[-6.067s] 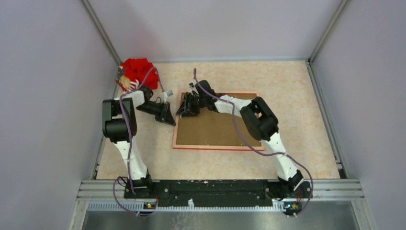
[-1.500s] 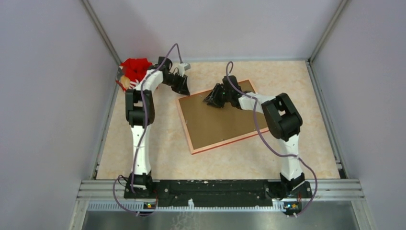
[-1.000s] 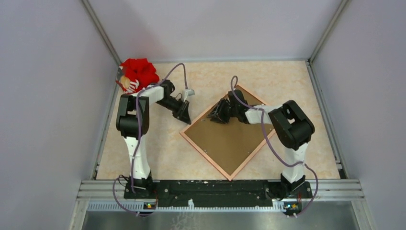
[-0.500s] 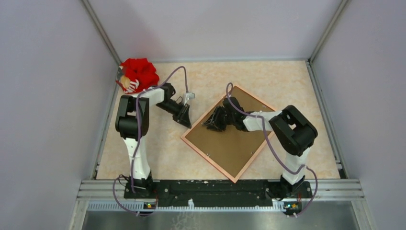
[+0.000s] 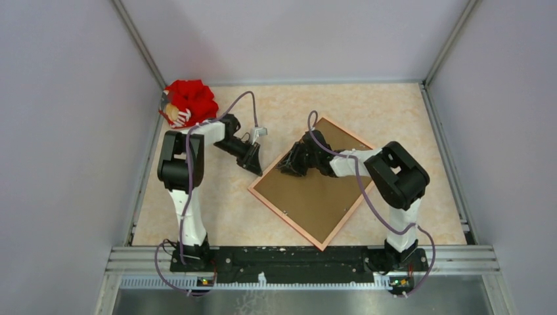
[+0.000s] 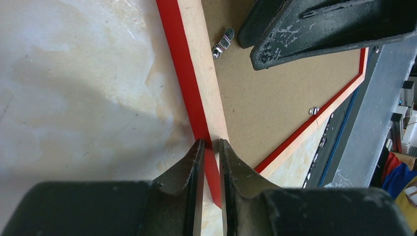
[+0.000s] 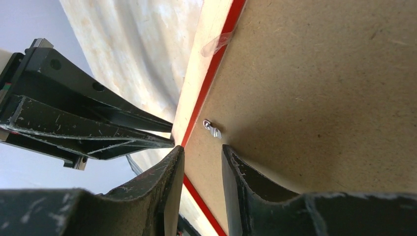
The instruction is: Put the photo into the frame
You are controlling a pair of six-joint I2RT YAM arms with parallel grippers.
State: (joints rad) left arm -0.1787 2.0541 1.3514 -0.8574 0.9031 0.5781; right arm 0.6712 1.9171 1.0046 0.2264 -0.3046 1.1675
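from above, the frame (image 5: 286,220) lies flat on the tabletop (image 5: 394,118), back side up and turned like a diamond, one corner toward the arms. a brown backing panel (image 5: 315,200) sits inside it and fills it from rail to rail. the left fingers (image 5: 253,164) are at the frame's upper-left rail, near its left corner. the right fingers (image 5: 287,167) are over the panel just inside that same rail, close to the left ones. a red bundle (image 5: 190,102) sits in the far left corner, well apart from the frame.

from the left wrist, the frame (image 6: 184,73) shows a red outer side and a pale wood back. the rail runs straight into the slim gap between the left fingers (image 6: 198,155), and the red shows on inside that gap. whether they pinch the rail or only stand over it cannot be told. the backing panel (image 6: 275,98) lies within the rails, with a small metal clip (image 6: 223,43) by the near rail and another (image 6: 313,111) by the far one. the right fingers (image 6: 314,29) hang over the panel.

from the right wrist, the right fingers (image 7: 173,160) stand a little apart with nothing between them, only the backing panel (image 7: 319,73) and part of the frame behind. a clip (image 7: 212,129) lies just beyond their tips, beside the frame's (image 7: 194,93) rail. the left fingers (image 7: 83,130) reach that rail from outside.
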